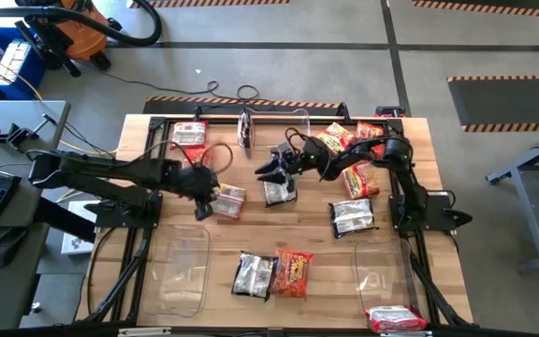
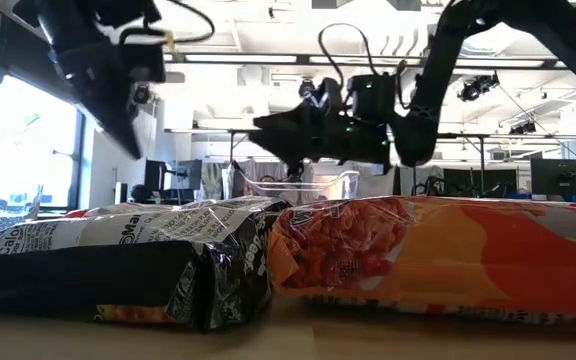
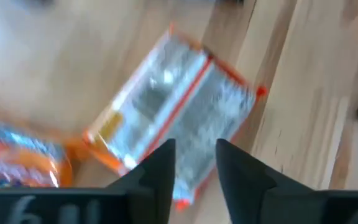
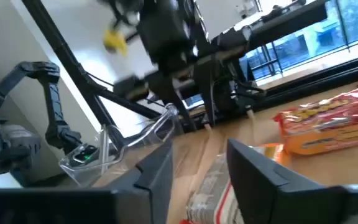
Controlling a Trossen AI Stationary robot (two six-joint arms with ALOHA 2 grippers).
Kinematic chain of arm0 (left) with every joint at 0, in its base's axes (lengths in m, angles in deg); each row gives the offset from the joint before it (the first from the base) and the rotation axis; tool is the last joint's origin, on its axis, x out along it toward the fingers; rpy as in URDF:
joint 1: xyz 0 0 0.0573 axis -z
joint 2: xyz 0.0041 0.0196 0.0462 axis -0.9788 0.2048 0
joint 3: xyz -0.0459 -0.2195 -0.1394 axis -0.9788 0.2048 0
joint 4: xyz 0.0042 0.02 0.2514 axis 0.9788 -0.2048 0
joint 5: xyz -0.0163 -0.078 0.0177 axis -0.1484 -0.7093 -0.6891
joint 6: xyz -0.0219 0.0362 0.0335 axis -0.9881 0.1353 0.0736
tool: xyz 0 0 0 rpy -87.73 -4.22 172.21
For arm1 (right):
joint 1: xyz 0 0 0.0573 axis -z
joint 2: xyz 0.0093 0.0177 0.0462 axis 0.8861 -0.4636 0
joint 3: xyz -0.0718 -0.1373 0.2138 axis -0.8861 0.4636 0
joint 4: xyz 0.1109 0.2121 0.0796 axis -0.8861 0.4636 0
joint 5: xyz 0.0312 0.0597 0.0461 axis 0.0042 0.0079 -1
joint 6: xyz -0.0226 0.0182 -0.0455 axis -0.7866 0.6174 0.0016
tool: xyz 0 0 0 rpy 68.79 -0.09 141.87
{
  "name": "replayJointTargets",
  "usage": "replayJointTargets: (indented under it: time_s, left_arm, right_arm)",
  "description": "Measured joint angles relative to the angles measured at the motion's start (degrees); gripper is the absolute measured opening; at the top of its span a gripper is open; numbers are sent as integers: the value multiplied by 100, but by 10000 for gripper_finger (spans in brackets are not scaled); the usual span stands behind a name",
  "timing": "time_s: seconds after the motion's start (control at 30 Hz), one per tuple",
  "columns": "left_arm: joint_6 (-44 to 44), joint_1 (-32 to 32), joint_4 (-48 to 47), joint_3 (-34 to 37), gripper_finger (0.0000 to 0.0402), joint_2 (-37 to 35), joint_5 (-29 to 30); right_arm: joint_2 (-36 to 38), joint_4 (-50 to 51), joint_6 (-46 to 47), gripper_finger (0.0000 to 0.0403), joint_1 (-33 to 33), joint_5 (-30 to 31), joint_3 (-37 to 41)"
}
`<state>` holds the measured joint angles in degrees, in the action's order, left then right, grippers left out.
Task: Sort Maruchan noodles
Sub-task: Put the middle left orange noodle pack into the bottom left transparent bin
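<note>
Left gripper part-open above silver-and-red packet, nothing held

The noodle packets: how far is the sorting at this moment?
Done: little; one red packet lies at the near right bin. In hand: the left gripper hovers open over a silver-and-red packet, the right gripper by a silver packet. Left: nearly all packets, loose on the table.

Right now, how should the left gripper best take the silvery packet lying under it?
Probably from straight above, pinching across the narrow width of the silvery packet. It lies flat and skewed on the table, so the left gripper, fingers parted just above it, would likely need turning square to its long edges.
</note>
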<state>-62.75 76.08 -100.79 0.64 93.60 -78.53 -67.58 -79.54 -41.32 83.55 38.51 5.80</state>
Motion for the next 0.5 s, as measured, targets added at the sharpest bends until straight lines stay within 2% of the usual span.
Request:
replayJointTargets:
  time_s: [0.13,0.27,0.5]
  left_arm:
    - [-593,254,-566,0,148,283,-71]
    - [-1026,469,-825,0,172,554,-75]
    - [-1112,554,-780,0,181,1151,17]
  right_arm:
    - [299,85,-210,116,61,3,289]
    - [515,508,-585,125,57,38,407]
    - [550,768,-755,156,57,43,407]
